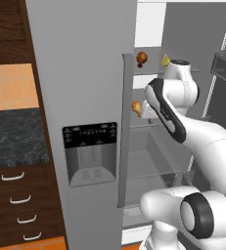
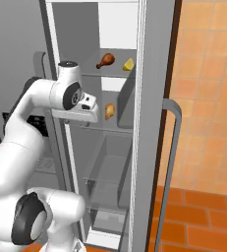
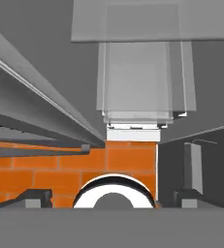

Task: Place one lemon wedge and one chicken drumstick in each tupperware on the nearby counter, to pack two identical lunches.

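So the arm is reaching into the open fridge and the gripper sits at the middle shelf level, jaws spread wide with nothing between them. In the right base view there's a chicken drumstick on the middle shelf, just beside the hand on its right, close but I can't tell if it's touching. Up on the shelf above sit a second drumstick and a yellow lemon wedge, side by side, both higher than the jaws. The hand view looks straight down past the clear fridge drawers to the orange tile floor, with the finger tips far apart at the bottom. The counter is off to the left of the fridge in the left base view, well away from the hand. The dispenser panel on the fridge door has some tiny white marks, too small to read.
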Robot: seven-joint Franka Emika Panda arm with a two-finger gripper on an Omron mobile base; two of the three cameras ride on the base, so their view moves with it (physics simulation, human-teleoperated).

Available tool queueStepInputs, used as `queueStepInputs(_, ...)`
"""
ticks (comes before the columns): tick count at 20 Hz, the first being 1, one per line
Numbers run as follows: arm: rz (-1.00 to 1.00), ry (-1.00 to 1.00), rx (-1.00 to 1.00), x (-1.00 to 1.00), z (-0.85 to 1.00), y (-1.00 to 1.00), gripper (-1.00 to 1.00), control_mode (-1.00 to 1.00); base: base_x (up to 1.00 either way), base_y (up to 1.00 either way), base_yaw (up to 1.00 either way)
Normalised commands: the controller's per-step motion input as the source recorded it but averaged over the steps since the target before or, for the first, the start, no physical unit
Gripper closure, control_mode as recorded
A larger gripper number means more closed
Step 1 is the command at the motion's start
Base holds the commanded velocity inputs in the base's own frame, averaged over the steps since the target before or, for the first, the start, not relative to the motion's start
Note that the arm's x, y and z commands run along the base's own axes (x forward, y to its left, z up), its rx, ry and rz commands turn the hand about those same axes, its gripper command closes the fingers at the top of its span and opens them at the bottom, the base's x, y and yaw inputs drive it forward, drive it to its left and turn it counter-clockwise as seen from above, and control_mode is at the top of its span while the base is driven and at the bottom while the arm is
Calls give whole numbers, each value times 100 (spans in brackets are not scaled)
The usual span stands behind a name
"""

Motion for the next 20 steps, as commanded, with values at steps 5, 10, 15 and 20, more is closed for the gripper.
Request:
queueStepInputs(5, 2, -46, 1, 3, -2, -32, -100, -100, 0, 0, 0)
queueStepInputs(10, 9, -15, 0, 80, -17, -2, -100, -100, 0, 0, 0)
queueStepInputs(15, 3, 12, 0, 100, -42, -4, -100, -100, 0, 0, 0)
queueStepInputs(20, 0, 9, 0, 97, -8, -26, -100, -100, 0, 0, 0)
